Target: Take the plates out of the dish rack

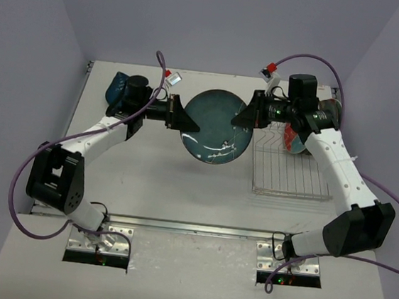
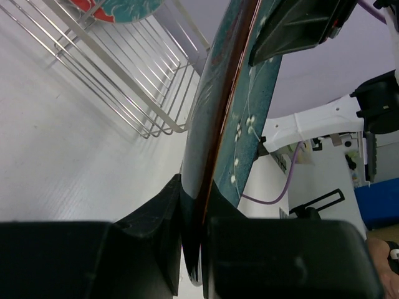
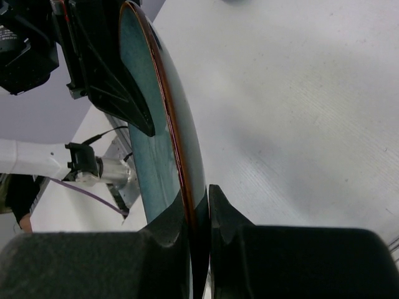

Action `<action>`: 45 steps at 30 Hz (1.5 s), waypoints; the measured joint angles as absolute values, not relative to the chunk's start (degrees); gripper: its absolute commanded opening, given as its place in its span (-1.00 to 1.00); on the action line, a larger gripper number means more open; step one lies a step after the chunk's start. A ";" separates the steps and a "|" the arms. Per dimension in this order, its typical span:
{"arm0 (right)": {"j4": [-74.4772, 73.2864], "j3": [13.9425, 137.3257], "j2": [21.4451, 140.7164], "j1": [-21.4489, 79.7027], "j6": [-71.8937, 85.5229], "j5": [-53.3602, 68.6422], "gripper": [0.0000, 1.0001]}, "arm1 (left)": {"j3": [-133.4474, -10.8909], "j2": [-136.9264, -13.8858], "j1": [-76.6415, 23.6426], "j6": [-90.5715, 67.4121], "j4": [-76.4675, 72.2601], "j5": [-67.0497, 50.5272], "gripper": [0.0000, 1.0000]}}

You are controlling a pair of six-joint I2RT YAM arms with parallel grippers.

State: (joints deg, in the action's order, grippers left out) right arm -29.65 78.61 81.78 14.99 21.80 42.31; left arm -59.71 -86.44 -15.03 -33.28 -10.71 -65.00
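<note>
I am passing the plate [image 1: 216, 126] mid-air, left gripper [image 1: 190, 122] and right gripper [image 1: 241, 118] both clamping its rim; next, I reckon, the right needs releasing.

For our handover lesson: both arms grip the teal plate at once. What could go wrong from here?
The left arm and right arm have jaws shut on opposite rims of the teal plate; moving out of step could twist it loose.
Each grip covers little rim, so after one releases the plate may sag or slip.
The right arm is beside the red-rimmed plate in the dish rack; withdrawing could knock it.
</note>
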 measured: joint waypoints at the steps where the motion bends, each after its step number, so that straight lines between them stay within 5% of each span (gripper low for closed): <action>1: -29.67 78.58 81.78 15.02 21.86 42.25 -0.43 | -59.48 -86.67 -14.95 -33.98 -11.55 -65.46 -1.00; 4: -28.89 78.55 81.78 15.09 23.09 40.80 0.85 | -59.20 -87.63 -14.24 -34.90 -13.19 -66.12 -1.00; 5: -28.24 78.56 81.78 15.09 23.51 40.11 0.97 | -59.18 -88.16 -13.93 -35.07 -13.42 -66.28 -1.00; 17: -27.61 75.94 80.82 9.07 24.03 24.22 0.98 | -70.87 -109.39 -1.62 -32.76 -7.42 -49.98 -1.00; 28: -29.26 71.40 75.68 5.38 21.05 18.43 0.98 | -87.42 -127.75 -1.97 -30.48 -1.36 -38.76 -0.97; 39: -30.25 70.50 74.74 5.37 18.83 13.74 0.98 | -96.67 -132.52 -2.32 -28.79 1.75 -34.74 0.15; 45: -30.62 70.50 74.74 5.37 18.15 10.82 0.97 | -98.19 -132.67 -2.62 -26.17 4.27 -30.50 0.24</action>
